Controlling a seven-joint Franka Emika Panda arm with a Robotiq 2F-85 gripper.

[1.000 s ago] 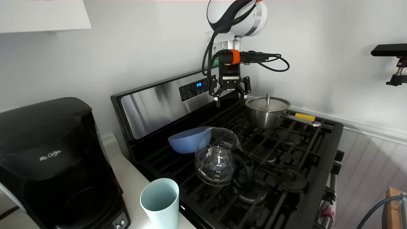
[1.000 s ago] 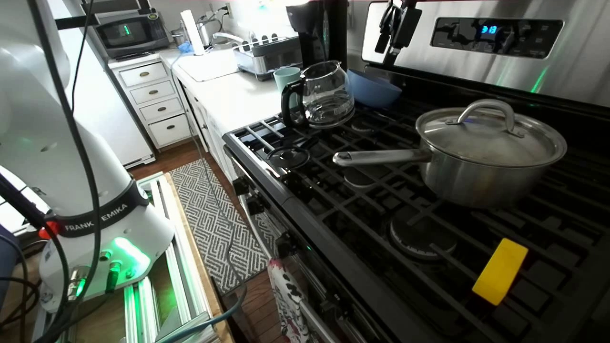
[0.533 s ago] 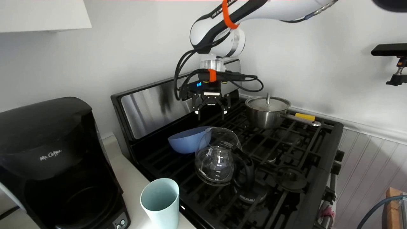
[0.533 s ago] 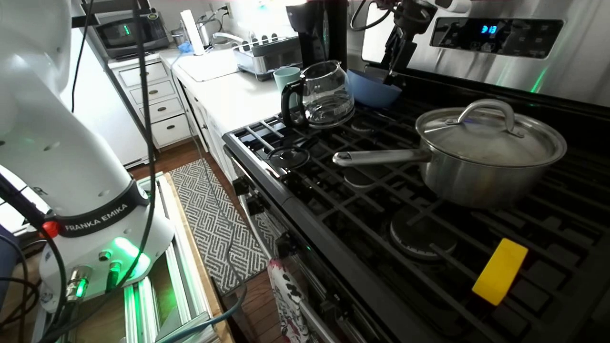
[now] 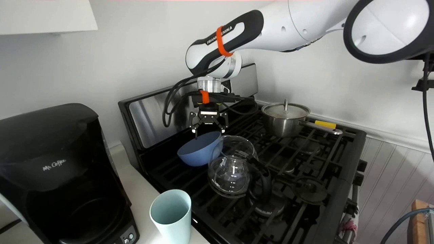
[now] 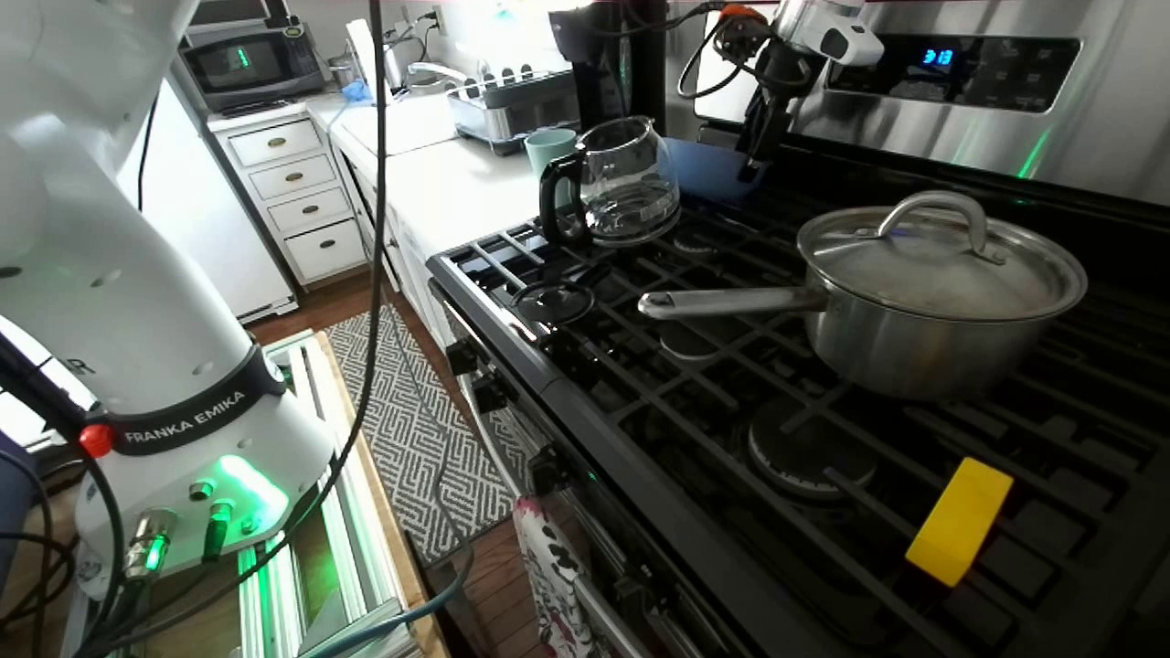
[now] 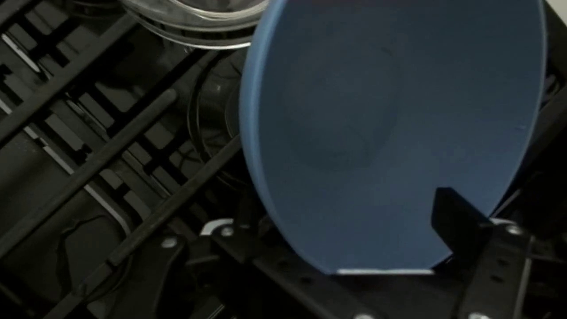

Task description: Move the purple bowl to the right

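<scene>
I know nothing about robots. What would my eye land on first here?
Probably the white arm reaching over the dark stove, its open pincer at the rim of the blue-purple bowl. A clear glass carafe beside the bowl may draw the eye next. Then perhaps the bright yellow block lying on the stove near the lidded steel pot.
</scene>
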